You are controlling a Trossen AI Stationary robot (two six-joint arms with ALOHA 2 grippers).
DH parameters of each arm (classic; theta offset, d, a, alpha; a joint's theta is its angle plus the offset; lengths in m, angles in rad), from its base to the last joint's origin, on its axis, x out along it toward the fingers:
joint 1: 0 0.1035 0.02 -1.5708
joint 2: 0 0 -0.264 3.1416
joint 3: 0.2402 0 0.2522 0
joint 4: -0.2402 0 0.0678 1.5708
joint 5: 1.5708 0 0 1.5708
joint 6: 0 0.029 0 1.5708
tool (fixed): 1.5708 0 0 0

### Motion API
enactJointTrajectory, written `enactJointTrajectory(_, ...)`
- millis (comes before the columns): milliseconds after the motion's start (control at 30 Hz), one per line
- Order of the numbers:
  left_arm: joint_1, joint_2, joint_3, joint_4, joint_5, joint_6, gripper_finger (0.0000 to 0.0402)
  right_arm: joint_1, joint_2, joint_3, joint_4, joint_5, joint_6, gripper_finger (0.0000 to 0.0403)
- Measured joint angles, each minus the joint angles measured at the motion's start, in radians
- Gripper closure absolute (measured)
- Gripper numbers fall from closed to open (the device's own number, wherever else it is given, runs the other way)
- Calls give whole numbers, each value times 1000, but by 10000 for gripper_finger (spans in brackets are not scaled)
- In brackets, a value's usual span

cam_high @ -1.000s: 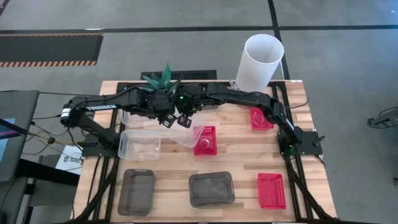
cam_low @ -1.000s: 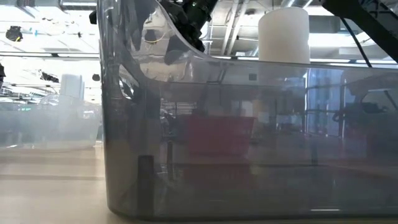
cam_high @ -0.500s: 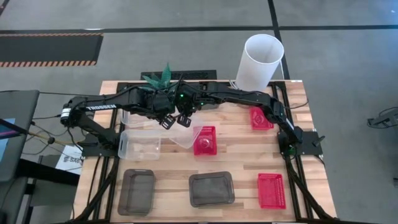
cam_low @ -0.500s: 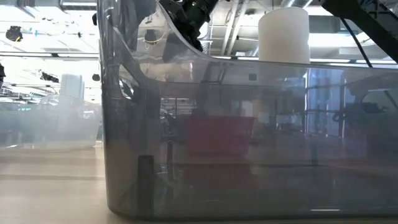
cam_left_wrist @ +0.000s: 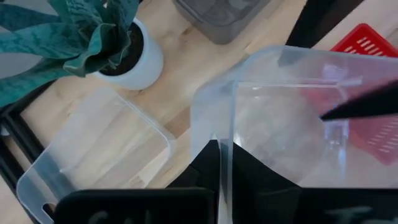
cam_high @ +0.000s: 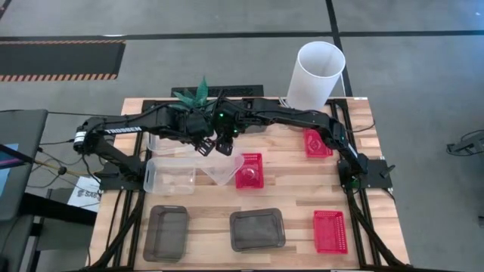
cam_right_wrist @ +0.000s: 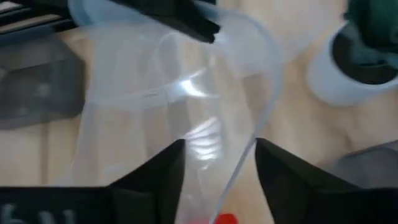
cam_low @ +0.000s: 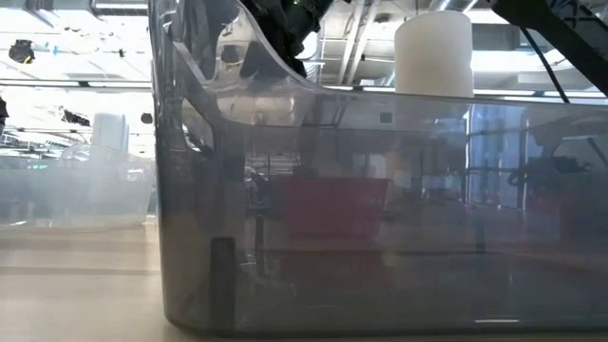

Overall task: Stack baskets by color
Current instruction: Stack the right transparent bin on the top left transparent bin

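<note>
- Clear whitish plastic basket [cam_high: 221,168], shallow and rectangular, hangs tilted above the wooden slatted table [cam_high: 287,196], between a second clear whitish basket [cam_high: 169,175] and a red mesh basket [cam_high: 249,169] lying flat on the boards.
- Left gripper [cam_high: 203,146] pinches the tilted basket's rim, its dark fingers [cam_left_wrist: 211,163] pressed together with the thin wall between them in the left wrist view.
- Right gripper [cam_high: 224,144] sits just beside the left one over the same rim; its fingers [cam_right_wrist: 163,167] stand apart, with the clear wall running through the gap and not clamped.
- A third clear basket [cam_high: 168,142] lies partly under the left arm.
- Two dark smoky grey translucent baskets [cam_high: 166,232] [cam_high: 257,229] rest along the near edge, well apart from each other.
- Two more red mesh baskets [cam_high: 330,230] [cam_high: 316,143] lie on the right side.
- A tall white cylinder [cam_high: 315,75] and a small white pot with a green plant [cam_high: 198,94] stand at the far edge.
</note>
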State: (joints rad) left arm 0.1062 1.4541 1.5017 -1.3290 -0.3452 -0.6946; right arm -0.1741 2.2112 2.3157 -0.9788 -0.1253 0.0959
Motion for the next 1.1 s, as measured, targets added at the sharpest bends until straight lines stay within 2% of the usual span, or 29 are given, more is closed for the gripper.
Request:
enactJointTrajectory(100,9,-14,-1,-1,-1,6,401,-11,-4,1,-37,-74,2,151)
enactJointTrajectory(200,13,-42,-1,1,-9,1,402,-22,-27,1,-81,-91,9,136)
enactJointTrajectory(333,17,-91,-1,-6,-29,-24,402,-38,-75,1,-107,-90,-7,133)
enactJointTrajectory(533,41,-188,0,-116,-81,-110,401,-38,-168,2,-117,-90,-80,133)
enactJointTrajectory(667,43,-260,0,-249,-59,-246,401,-35,-211,1,-129,-90,-106,133)
enactJointTrajectory(800,-7,-379,-60,-217,52,-407,401,-37,-237,1,-172,-102,-146,133)
enactJointTrajectory(967,-117,-485,-183,-239,56,-658,401,-39,-239,-1,-224,-164,-185,133)
enactJointTrajectory(1100,-182,-529,-276,-244,81,-757,402,-42,-249,-56,-212,-183,-219,133)
